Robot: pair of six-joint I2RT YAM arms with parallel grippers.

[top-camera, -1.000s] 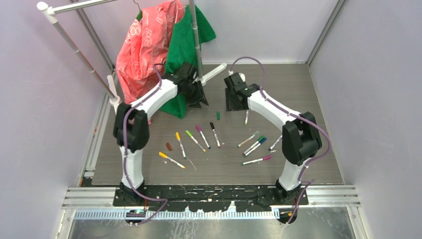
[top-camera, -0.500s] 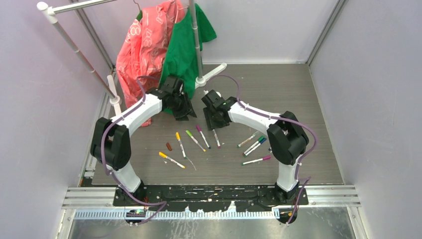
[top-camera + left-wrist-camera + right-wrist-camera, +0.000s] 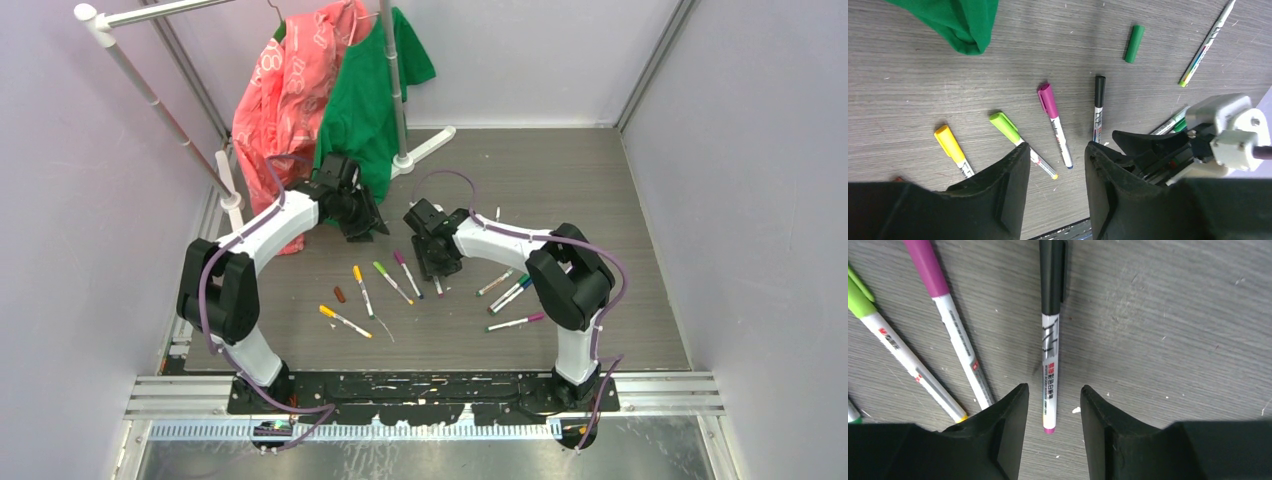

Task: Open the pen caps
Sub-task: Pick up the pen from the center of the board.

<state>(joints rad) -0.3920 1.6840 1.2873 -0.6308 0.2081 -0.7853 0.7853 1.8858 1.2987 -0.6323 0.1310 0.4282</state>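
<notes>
Grey wood-grain table (image 3: 600, 180): right hand (image 3: 1052, 392) released, straddling black-capped pen (image 3: 1050, 340); left hand (image 3: 1057, 152) released, empty.

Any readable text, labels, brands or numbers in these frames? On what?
Nothing quotable.
Barrel of black-capped pen: black print, too blurred to read.
Barrel of magenta-capped pen: small print and a red mark, unreadable.
Barrel of green-capped pen: red logo, unreadable.
White pattern on pink garment: cannot tell if it is lettering.

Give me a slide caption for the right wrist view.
Right gripper open above black-capped pen; magenta-capped pen and green-capped pen alongside.
</notes>
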